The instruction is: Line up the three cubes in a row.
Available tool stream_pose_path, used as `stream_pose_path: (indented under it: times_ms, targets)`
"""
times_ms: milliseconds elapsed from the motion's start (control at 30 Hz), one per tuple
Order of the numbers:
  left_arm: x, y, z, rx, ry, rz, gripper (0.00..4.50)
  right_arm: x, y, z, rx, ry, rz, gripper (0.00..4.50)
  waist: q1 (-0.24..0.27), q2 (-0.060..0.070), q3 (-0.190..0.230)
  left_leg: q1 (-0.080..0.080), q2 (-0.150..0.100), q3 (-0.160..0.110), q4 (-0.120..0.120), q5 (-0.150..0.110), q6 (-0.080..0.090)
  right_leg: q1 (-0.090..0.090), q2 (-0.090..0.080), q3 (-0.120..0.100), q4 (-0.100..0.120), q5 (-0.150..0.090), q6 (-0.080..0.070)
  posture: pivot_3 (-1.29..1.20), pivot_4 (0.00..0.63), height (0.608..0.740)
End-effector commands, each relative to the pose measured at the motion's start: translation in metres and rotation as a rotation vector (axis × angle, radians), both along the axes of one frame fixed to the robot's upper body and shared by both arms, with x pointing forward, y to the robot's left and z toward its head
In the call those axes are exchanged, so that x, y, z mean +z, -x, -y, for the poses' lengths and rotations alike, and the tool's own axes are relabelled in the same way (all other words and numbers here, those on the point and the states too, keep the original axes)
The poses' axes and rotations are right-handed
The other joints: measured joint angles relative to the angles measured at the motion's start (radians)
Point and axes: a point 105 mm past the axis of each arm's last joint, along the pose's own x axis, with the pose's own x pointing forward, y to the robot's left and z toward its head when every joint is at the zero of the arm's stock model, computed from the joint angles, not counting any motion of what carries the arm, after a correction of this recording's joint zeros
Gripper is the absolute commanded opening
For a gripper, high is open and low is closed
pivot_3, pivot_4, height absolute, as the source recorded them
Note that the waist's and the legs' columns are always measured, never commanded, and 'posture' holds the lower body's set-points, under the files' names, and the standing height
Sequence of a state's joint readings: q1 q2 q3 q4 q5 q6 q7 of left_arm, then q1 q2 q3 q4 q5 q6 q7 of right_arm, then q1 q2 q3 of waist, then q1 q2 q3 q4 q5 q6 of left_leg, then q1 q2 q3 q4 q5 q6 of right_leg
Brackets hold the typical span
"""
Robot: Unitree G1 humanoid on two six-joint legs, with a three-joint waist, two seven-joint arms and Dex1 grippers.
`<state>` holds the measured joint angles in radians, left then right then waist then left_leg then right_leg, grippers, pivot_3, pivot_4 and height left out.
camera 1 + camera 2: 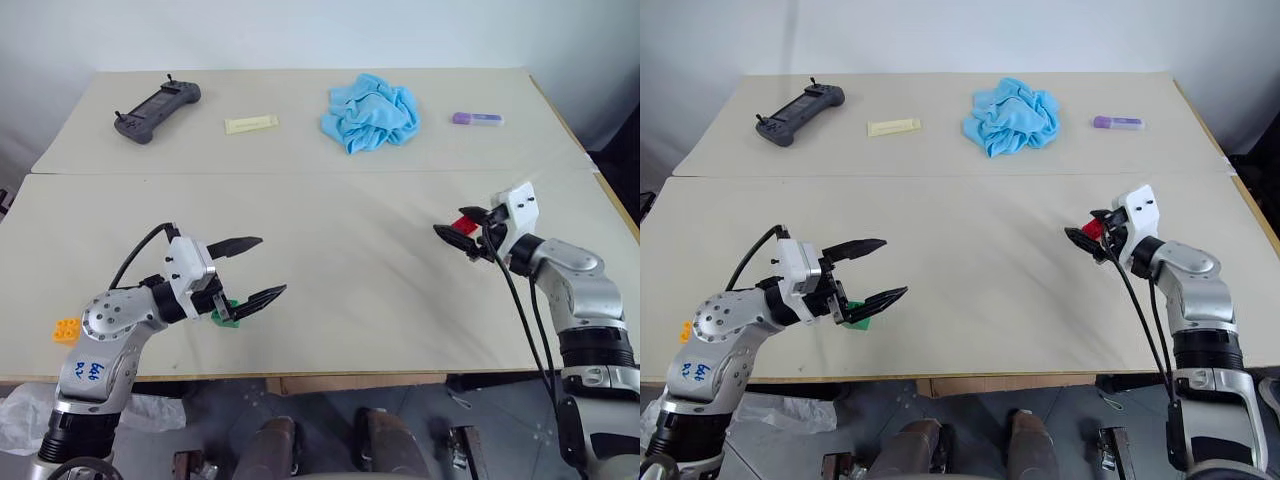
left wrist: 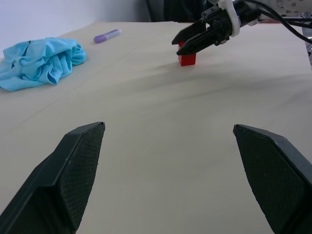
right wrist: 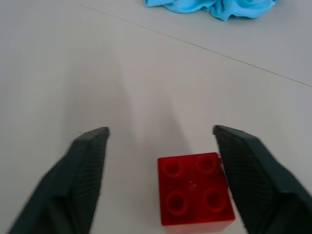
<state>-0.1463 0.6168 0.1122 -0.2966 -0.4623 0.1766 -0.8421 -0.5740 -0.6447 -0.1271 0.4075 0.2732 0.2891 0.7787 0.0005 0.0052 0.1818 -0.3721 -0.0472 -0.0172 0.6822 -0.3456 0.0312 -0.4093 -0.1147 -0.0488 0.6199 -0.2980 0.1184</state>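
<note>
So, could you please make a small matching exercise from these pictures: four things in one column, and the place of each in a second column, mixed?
Things:
1. red cube
2. green cube
3. orange-yellow cube
4. blue cloth

Places:
A. table's near edge, outside the left arm
B. far side of the table
C. between the right tool's fingers
D. under the left tool

Pairs: 1-C, 2-D, 3-A, 4-B
</note>
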Motion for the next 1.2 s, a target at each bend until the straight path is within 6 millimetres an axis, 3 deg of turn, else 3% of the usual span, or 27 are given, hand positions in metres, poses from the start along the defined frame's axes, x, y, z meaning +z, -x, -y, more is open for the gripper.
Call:
stream_pose_path:
  times_ms: [33,100,333,467,567,700,800,1000,1200]
  targets:
    - [0.007,0.003,0.0,0.002,-0.011,0.033,4.5,0.004,0.0,0.012,-0.049,0.016,0.022,2.15,-0.001,0.0,0.0,0.0,0.0,0.0,0.0,0.0,0.0,0.0,0.0,0.0,0.0,0.0,0.0,0.0,0.15,0.74]
    - [0.007,0.003,-0.001,0.002,-0.011,0.031,4.5,0.003,0.002,0.01,-0.037,0.011,0.015,1.49,-0.002,0.0,0.0,0.0,0.0,0.0,0.0,0.0,0.0,0.0,0.0,0.0,0.0,0.0,0.0,0.0,0.15,0.74]
    - [0.006,0.003,-0.001,0.0,-0.011,0.025,4.5,0.008,0.003,0.008,-0.011,0.015,0.042,1.5,-0.002,0.0,0.0,0.0,0.0,0.0,0.0,0.0,0.0,0.0,0.0,0.0,0.0,0.0,0.0,0.0,0.15,0.74]
    - [0.006,0.002,-0.003,0.003,-0.014,0.024,4.5,0.037,0.012,-0.021,0.203,-0.019,0.121,1.5,-0.002,0.0,0.0,0.0,0.0,0.001,0.0,0.0,0.0,0.0,0.0,0.0,0.0,0.0,0.0,0.0,0.15,0.74]
    - [0.005,0.0,-0.007,0.008,-0.019,0.017,4.5,0.043,0.029,-0.051,0.454,0.053,0.084,1.5,-0.002,0.0,0.0,0.0,0.0,0.0,0.0,0.0,0.0,0.0,0.0,0.0,0.0,0.0,0.0,0.0,0.15,0.74]
    - [-0.003,-0.004,-0.014,0.019,-0.031,-0.006,4.5,0.028,0.059,-0.111,0.902,0.206,-0.043,1.5,-0.009,0.0,0.0,0.0,0.001,0.001,0.0,0.0,0.0,0.0,0.001,0.0,0.0,0.0,0.0,0.0,0.15,0.74]
    - [-0.003,-0.005,-0.014,0.018,-0.03,-0.006,4.5,0.012,0.058,-0.133,1.007,0.267,-0.042,1.5,-0.011,0.0,0.0,0.001,0.002,0.0,0.0,0.0,-0.001,0.0,0.002,0.0,0.0,0.0,0.0,0.0,0.15,0.74]
    - [-0.004,0.002,-0.013,0.028,-0.021,-0.01,4.5,-0.006,0.054,-0.145,1.082,0.27,-0.08,1.5,0.002,0.0,0.001,-0.001,-0.002,-0.002,0.001,0.0,0.0,0.0,-0.002,-0.001,0.0,0.0,0.0,0.0,0.15,0.74]
    - [-0.004,0.005,-0.017,0.052,-0.024,-0.008,4.5,-0.011,0.044,-0.143,1.077,0.277,-0.09,1.5,-0.006,0.0,0.001,-0.001,0.0,-0.001,0.001,-0.001,0.0,0.0,0.0,-0.002,0.0,0.0,0.0,0.0,0.15,0.74]
